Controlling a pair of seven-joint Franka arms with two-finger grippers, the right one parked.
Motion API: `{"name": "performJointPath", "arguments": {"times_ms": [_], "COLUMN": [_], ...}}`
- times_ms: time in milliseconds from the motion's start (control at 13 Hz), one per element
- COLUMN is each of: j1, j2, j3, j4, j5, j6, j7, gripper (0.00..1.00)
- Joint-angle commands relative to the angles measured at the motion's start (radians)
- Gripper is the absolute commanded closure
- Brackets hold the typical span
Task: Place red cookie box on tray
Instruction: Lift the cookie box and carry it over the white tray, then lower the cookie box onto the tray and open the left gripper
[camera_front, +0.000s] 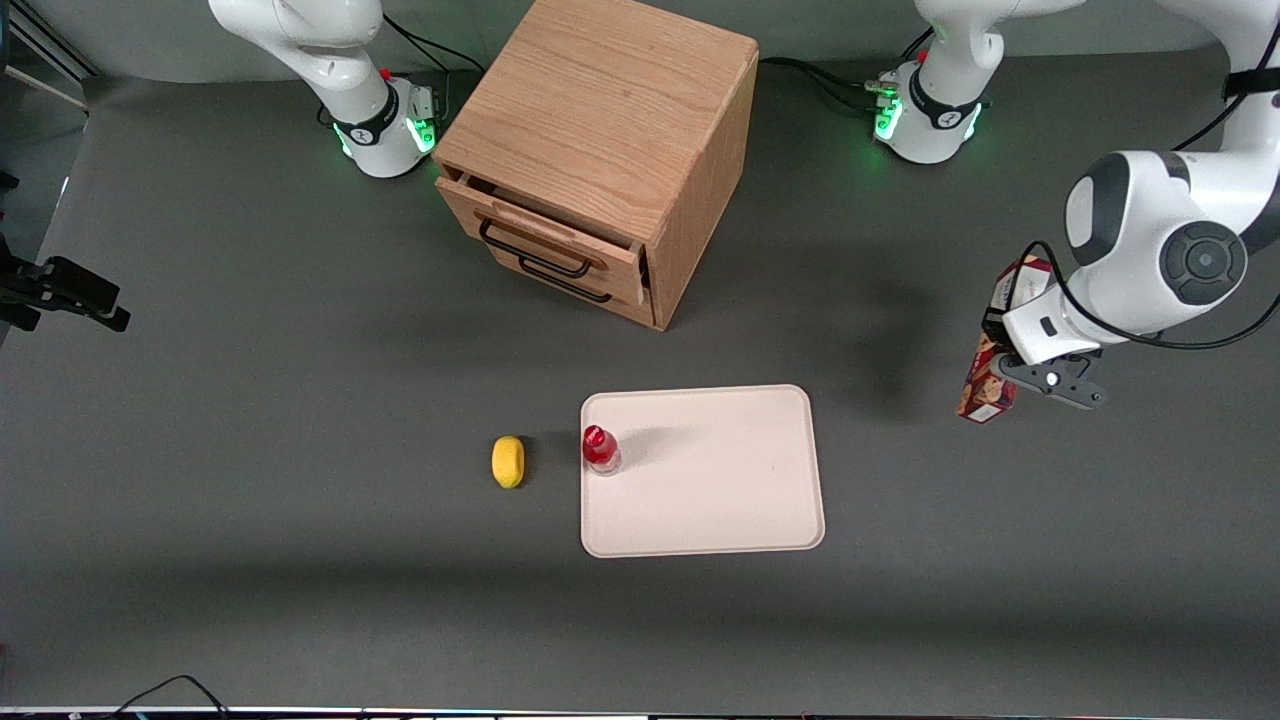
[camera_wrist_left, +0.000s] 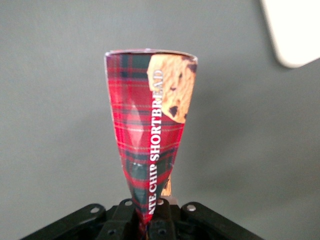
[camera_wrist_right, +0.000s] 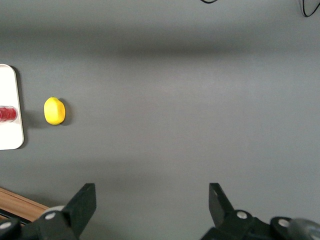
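The red cookie box (camera_wrist_left: 150, 130) is glossy printed card, pinched in the gripper's (camera_wrist_left: 150, 225) black plastic — tray (camera_front: 720, 500) smooth matt, cabinet (camera_front: 600, 150) grained wood.

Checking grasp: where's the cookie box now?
The red cookie box is clamped in the left gripper, off the tray, toward the working arm's end.

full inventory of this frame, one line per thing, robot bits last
cookie box: 1, dark-red tartan, held off the table toward the working arm's end, apart from the tray
tray: 1, cream-white, on the table, nearer the front camera than the cabinet
bottle: 1, red-capped, upright at the tray's edge
lemon: 1, yellow, on the table beside the tray
cabinet: 1, wooden, black handles, top drawer slightly open
gripper: 1, black fingers shut on the cookie box's middle
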Motion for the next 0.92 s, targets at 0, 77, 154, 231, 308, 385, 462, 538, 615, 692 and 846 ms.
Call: {"name": "performJointPath", "arguments": {"times_ms": [0, 77, 154, 231, 308, 385, 462, 538, 615, 692, 846], "j1": [-0.03, -0.053, -0.083, -0.111, -0.14, -0.165, -0.189, -0.203, -0.212, -0.229, -0.246], "j2": [0.097, 0.155, 0.219, 0.279, 0.33, 0.374, 0.419, 0.459, 0.494, 0.534, 0.601], "j3": [-0.087, -0.103, -0.113, -0.126, -0.133, -0.133, -0.132, -0.133, -0.133, -0.133, -0.132], "j4": [0.236, 0.32, 0.4, 0.466, 0.514, 0.546, 0.571, 0.585, 0.585, 0.585, 0.585], "j5": [-0.006, -0.006, -0.006, -0.005, 0.004, 0.011, 0.03, 0.064, 0.093, 0.115, 0.127], "j6": [-0.12, -0.141, -0.145, -0.142, -0.13, -0.119, -0.096, -0.056, -0.006, 0.054, 0.143], "j7": [-0.204, -0.28, -0.35, -0.42, -0.494, -0.549, -0.585, -0.629, -0.678, -0.733, -0.801], "gripper": [1.0, 1.0, 1.0, 1.0, 1.0, 1.0, 1.0, 1.0, 1.0, 1.0, 1.0]}}
